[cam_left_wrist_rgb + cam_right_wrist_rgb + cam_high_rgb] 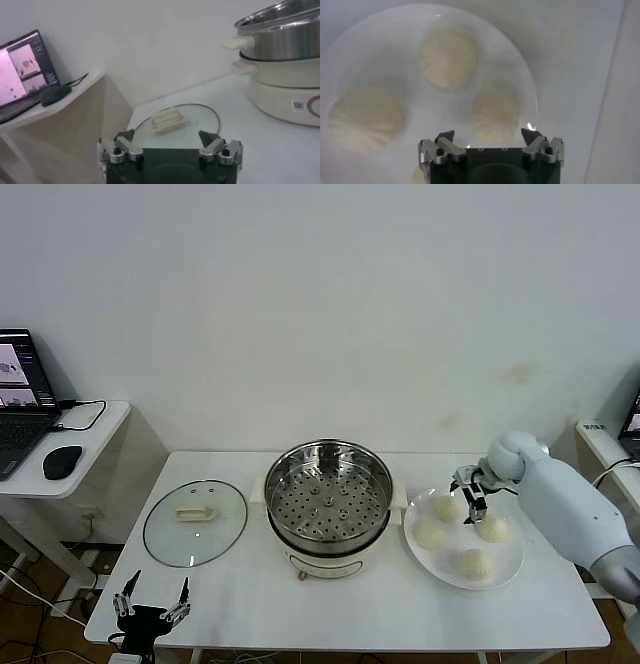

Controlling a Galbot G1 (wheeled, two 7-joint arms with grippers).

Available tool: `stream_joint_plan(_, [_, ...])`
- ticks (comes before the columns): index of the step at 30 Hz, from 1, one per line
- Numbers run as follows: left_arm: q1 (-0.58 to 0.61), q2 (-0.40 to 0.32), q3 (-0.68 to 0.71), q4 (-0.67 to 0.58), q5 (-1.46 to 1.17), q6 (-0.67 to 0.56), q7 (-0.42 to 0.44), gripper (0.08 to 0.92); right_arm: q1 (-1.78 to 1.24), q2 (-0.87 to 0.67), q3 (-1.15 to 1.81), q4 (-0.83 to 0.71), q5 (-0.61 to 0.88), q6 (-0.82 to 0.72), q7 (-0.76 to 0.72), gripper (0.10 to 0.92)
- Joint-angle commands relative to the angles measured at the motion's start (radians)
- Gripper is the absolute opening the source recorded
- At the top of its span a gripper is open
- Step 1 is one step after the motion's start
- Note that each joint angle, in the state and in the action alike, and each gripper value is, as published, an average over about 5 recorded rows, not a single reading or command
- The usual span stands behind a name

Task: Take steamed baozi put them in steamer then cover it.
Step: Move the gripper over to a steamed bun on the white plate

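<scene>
Several cream-white steamed baozi lie on a flat white plate at the right of the table. My right gripper hangs open just above the plate's back part, over the baozi, with nothing between its fingers. The steel steamer stands uncovered mid-table, its perforated tray bare. Its glass lid with a cream handle lies flat to the left. My left gripper waits open at the front left table edge, facing the lid and the steamer.
A side desk at the far left carries a laptop and a black mouse. Another small table with cables stands at the far right. The white wall runs right behind the table.
</scene>
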Motion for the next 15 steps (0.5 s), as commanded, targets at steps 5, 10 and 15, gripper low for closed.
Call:
stream_joint_plan(5, [0.000,0.000,0.003,0.008,0.001,-0.001,-0.001,0.823,0.003,0.054,0.005,-0.077,-0.011,-0.032,0.050,0.822])
stream_joint_plan(10, [-0.002,-0.001,0.005,0.014,0.002,-0.001,-0.001,0.823,0.004,0.070,0.009,-0.098,-0.018,-0.030,0.061,0.823])
stream_joint_plan(15, [-0.001,-0.002,0.006,0.023,0.003,-0.002,-0.003,0.823,0.005,0.085,0.015,-0.119,-0.028,-0.028,0.070,0.822])
